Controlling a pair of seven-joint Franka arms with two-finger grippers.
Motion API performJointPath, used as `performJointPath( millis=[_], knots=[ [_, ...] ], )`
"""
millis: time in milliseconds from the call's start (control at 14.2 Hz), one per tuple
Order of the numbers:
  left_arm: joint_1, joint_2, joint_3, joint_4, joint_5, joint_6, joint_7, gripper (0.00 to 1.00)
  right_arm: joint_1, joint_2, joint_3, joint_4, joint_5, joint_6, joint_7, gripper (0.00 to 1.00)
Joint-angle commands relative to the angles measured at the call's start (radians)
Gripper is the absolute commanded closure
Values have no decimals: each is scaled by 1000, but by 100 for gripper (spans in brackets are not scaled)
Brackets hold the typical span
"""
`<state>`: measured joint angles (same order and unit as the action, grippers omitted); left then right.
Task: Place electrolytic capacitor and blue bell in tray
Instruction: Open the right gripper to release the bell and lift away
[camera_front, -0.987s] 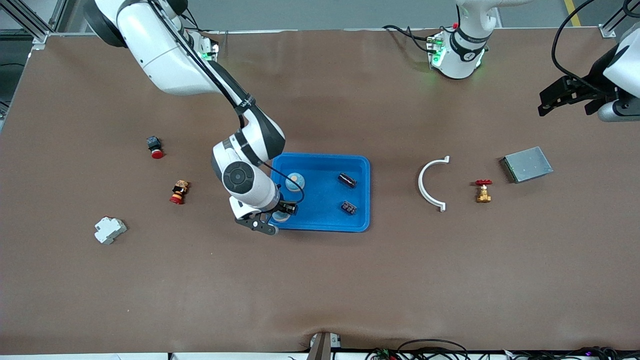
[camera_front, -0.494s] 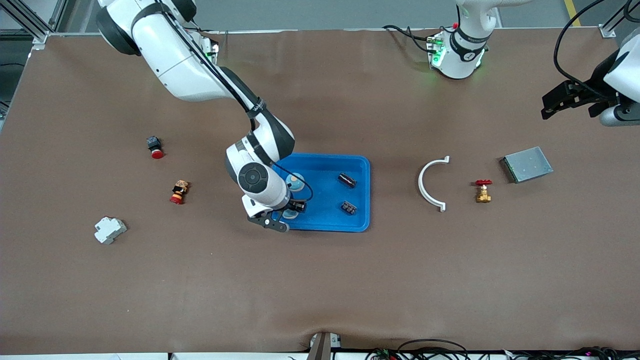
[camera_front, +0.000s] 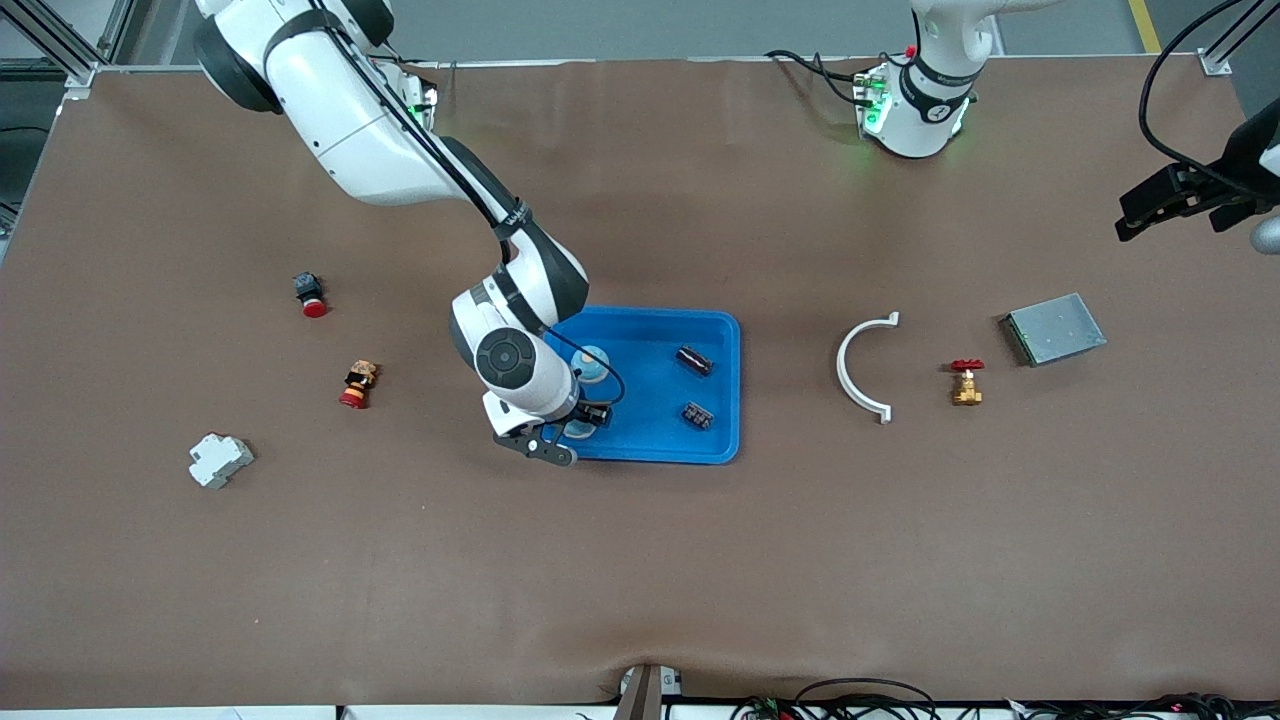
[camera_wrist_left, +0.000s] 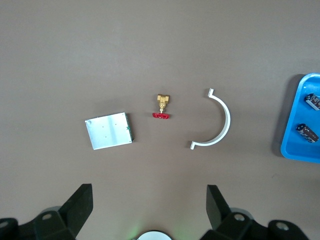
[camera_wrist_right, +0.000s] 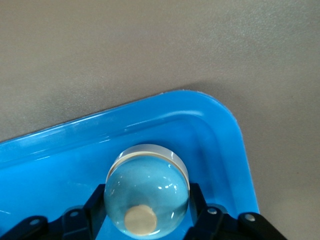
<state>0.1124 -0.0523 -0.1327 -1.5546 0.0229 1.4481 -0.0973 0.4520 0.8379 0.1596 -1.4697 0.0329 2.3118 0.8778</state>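
Observation:
The blue tray (camera_front: 650, 440) lies mid-table. Two black electrolytic capacitors (camera_front: 694, 360) (camera_front: 697, 414) rest in it toward the left arm's end. One blue bell (camera_front: 594, 362) sits in the tray beside my right arm. My right gripper (camera_front: 575, 428) is low in the tray's corner nearest the front camera. In the right wrist view its fingers (camera_wrist_right: 197, 200) press both sides of a second blue bell (camera_wrist_right: 146, 192), down near the tray (camera_wrist_right: 210, 130) floor. My left gripper (camera_front: 1170, 205) hangs open and empty over the left arm's end of the table; it (camera_wrist_left: 149, 205) holds nothing.
A white curved clip (camera_front: 860, 368), a brass valve with a red handle (camera_front: 966, 382) and a grey metal box (camera_front: 1055, 328) lie toward the left arm's end. Two red push buttons (camera_front: 310, 294) (camera_front: 357, 385) and a white breaker (camera_front: 220, 460) lie toward the right arm's end.
My right gripper carried the bell a little farther in over the tray's corner, then held still. The left arm drew away toward its end of the table.

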Motion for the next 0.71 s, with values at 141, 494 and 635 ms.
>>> performJointPath(
  millis=[141, 494, 635],
  knots=[
    [-8, -31, -21, 5, 20, -55, -6, 0, 1, -22, -9, 29, -25, -32, 3, 0],
    [1, -35, -68, 4, 6, -28, -4, 0, -4, -118, -9, 31, -45, -205, -8, 0],
    [0, -15, -68, 1, 6, -3, -4, 0, -1, -178, -8, 29, -45, -290, -7, 0]
  ],
)
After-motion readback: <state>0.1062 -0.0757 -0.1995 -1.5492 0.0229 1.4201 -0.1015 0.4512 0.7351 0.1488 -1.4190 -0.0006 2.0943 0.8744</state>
